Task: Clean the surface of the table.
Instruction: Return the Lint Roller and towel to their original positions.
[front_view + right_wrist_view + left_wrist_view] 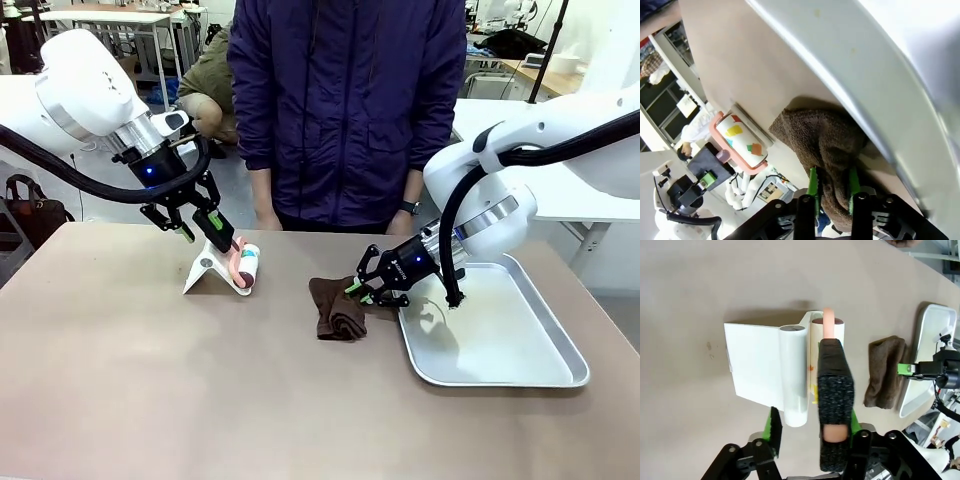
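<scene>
**Front view: neither cleaning tool gripped, wiping not yet begun**

The tan desk (150, 380) spans the foreground. The silver tray (520, 350) lies at its right. The brown cloth (338, 308) is between the open jaws of the right gripper (362, 290), the lint roller's handle between those of the left gripper (205, 225). For wiping, a grip, pressure and sweeping seem required.

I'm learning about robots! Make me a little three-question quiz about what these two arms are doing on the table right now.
1. True or false: the left gripper is open around the lint roller, at its pink handle.
2. What is between the right gripper's open jaws? A) silver tray B) brown cloth C) white stand
3. Fill in: the brown cloth lies on the table just beside the silver ____.

Key: 1 true; 2 B; 3 tray.
</scene>
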Robot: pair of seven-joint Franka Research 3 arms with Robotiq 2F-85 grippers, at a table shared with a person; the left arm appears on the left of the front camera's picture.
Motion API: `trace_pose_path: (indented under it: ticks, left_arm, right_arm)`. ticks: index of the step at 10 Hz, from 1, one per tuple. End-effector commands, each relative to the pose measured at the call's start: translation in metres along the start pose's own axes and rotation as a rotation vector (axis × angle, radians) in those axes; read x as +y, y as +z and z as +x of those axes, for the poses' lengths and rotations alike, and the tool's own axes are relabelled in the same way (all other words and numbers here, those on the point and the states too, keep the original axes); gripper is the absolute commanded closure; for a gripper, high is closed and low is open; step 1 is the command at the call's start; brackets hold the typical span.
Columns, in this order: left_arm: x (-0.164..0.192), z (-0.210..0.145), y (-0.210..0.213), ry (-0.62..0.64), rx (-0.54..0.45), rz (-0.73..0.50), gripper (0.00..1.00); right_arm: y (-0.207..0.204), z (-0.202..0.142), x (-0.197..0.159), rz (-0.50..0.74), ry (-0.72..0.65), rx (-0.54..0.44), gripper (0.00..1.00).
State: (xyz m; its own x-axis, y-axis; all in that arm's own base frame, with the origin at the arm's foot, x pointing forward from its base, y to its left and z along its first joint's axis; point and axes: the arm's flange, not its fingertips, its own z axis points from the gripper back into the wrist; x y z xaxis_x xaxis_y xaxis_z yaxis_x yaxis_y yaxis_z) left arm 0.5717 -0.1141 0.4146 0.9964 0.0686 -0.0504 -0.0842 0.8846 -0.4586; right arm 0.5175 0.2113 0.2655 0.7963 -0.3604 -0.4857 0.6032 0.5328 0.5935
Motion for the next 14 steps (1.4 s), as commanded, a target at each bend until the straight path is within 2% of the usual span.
trace_pose_path:
  ticks: [1, 2, 3, 4, 5, 8, 10, 14]
  left_arm:
    - [-0.002, -0.005, 0.006, 0.019, -0.021, 0.025, 0.0]
    - [-0.001, -0.006, 0.008, 0.02, -0.027, 0.018, 0.0]
    - [0.0, -0.008, 0.01, 0.02, -0.03, 0.015, 0.0]
    - [0.001, -0.009, 0.011, 0.013, -0.028, 0.006, 0.0]
    - [0.001, -0.009, 0.011, 0.014, -0.03, 0.005, 0.0]
    - [0.001, -0.011, 0.016, 0.011, -0.038, -0.01, 0.0]
    - [0.005, -0.017, 0.025, 0.0, -0.044, -0.038, 0.0]
    - [0.013, -0.039, 0.046, -0.052, -0.097, -0.117, 0.0]
  right_arm:
    - [0.002, 0.004, 0.001, 0.022, 0.028, 0.025, 0.0]
    - [0.003, 0.002, 0.002, 0.027, 0.038, 0.029, 0.0]
    - [0.003, 0.002, 0.002, 0.031, 0.042, 0.035, 0.11]
    - [0.003, 0.002, 0.002, 0.034, 0.043, 0.041, 0.02]
    - [0.003, 0.002, 0.002, 0.035, 0.043, 0.049, 0.0]
    - [0.006, -0.002, 0.003, 0.048, 0.07, 0.088, 0.0]
    - [0.021, -0.014, 0.008, 0.08, 0.154, 0.164, 0.0]
    - [0.079, -0.047, 0.022, 0.099, 0.302, 0.091, 0.0]
